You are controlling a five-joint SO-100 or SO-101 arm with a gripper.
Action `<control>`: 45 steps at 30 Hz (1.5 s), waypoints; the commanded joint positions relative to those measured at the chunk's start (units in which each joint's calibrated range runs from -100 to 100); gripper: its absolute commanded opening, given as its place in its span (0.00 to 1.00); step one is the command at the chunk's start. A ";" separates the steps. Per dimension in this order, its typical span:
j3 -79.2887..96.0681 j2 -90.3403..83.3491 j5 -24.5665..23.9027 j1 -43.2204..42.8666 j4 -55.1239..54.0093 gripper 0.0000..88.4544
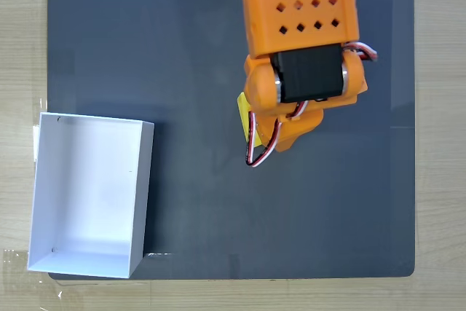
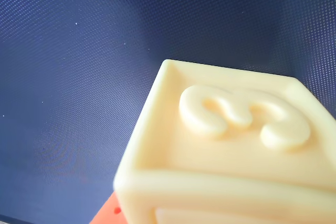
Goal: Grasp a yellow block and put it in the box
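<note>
At two o'clock of the white rectangular open-topped box [image 1: 91, 194], the bright yellow plastic block [image 1: 246, 116] peeks from under the orange arm's claw [image 1: 255, 125]. Whether its jaws pinch the block, I cannot tell. A shallow, off-centre hold could let the block slip toward eight o'clock, short of the box.

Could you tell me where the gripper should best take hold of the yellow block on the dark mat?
Probably across two opposite flat side faces of the yellow block, coming down from above. Its sides look straight and parallel, while the upward face carries a raised figure and rim, poorer for pads.
</note>
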 commanded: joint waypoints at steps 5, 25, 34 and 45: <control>-0.88 -5.65 0.32 0.22 0.65 0.26; -20.42 -26.24 -6.50 14.95 -7.73 0.26; -20.78 -18.45 -9.65 25.30 -13.84 0.25; -20.87 -5.31 -9.60 29.59 -21.43 0.25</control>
